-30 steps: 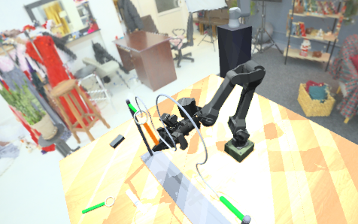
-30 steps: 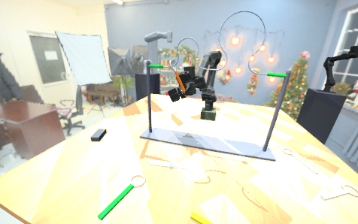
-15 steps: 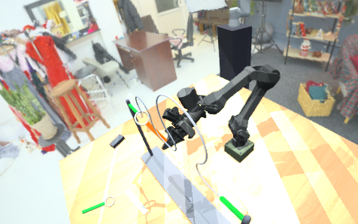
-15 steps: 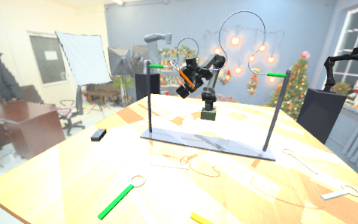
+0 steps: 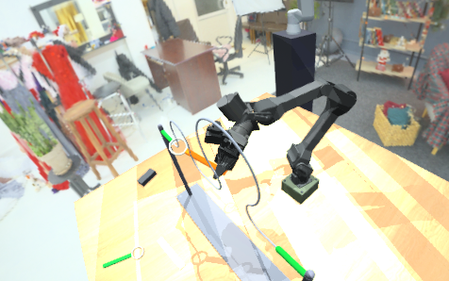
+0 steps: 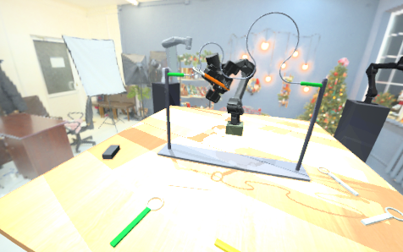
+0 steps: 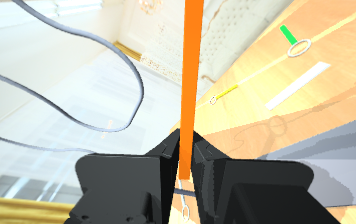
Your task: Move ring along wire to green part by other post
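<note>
The ring point(image 5: 171, 146) point(image 6: 196, 70) is just past the inner end of the green part point(image 5: 165, 136) point(image 6: 175, 74) by the far post point(image 5: 178, 165) point(image 6: 168, 114). The wire seems to pass through it; whether they touch I cannot tell. Its orange handle point(image 5: 200, 158) point(image 6: 217, 81) point(image 7: 190, 65) slants down to my gripper point(image 5: 220, 172) point(image 7: 184, 132), which is shut on its end. The thin grey wire point(image 6: 299, 34) point(image 7: 142, 90) loops close beside the gripper. The other green part point(image 5: 291, 260) point(image 6: 311, 84) is bare beside its post point(image 6: 311, 127).
A grey base plate point(image 5: 226, 236) point(image 6: 233, 160) joins the posts. A black block point(image 5: 147, 177) point(image 6: 111, 151), a green-handled ring point(image 5: 118, 260) point(image 6: 130, 227) point(image 7: 288, 34), a yellow handle point(image 6: 226, 245) point(image 7: 228, 92) and white-handled rings lie on the table.
</note>
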Motion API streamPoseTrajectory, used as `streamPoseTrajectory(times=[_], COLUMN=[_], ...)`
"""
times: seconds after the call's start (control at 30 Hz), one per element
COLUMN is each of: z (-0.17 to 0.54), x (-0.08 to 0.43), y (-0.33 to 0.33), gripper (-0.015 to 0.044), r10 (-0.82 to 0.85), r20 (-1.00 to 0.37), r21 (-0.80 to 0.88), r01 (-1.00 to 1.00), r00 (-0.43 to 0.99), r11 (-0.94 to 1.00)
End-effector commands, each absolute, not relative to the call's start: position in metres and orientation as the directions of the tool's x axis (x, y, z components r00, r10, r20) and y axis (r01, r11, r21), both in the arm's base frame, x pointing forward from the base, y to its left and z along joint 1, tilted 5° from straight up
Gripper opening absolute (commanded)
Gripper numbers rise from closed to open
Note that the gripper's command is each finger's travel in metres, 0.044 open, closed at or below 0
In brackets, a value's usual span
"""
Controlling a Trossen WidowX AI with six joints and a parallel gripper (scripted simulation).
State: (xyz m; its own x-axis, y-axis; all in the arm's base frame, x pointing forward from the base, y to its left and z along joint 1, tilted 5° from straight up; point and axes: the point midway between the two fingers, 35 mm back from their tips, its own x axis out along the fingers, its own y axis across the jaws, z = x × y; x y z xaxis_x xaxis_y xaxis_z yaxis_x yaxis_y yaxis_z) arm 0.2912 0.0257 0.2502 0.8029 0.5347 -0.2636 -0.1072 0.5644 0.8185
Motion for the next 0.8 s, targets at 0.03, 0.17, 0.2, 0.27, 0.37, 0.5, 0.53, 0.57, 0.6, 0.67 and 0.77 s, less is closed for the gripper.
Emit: streamPoseTrajectory(times=[0.03,0.17,0.2,0.27,0.37,0.5,0.53,0.57,0.6,0.67,0.77], z=[0.267,0.281,0.283,0.289,0.294,0.301,0.303,0.305,0.307,0.312,0.320], x=[0.284,0.281,0.281,0.280,0.280,0.279,0.279,0.279,0.279,0.279,0.279], y=[0.029,0.034,0.035,0.037,0.039,0.041,0.042,0.042,0.043,0.044,0.045], gripper=[-0.0150,-0.0150,-0.0150,-0.0150,-0.0150,-0.0150,-0.0150,-0.0150,-0.0150,-0.0150,-0.0150], r10=[0.596,0.630,0.633,0.641,0.647,0.654,0.656,0.658,0.659,0.663,0.667], r20=[-0.253,-0.219,-0.211,-0.194,-0.176,-0.154,-0.147,-0.140,-0.133,-0.118,-0.094], r21=[0.868,0.913,0.920,0.934,0.948,0.962,0.966,0.969,0.973,0.980,0.988], r01=[-0.093,-0.072,-0.068,-0.059,-0.050,-0.039,-0.036,-0.032,-0.029,-0.022,-0.010], r00=[0.762,0.745,0.744,0.743,0.742,0.741,0.740,0.740,0.740,0.740,0.739], r11=[0.487,0.402,0.387,0.351,0.315,0.270,0.257,0.243,0.229,0.198,0.151])
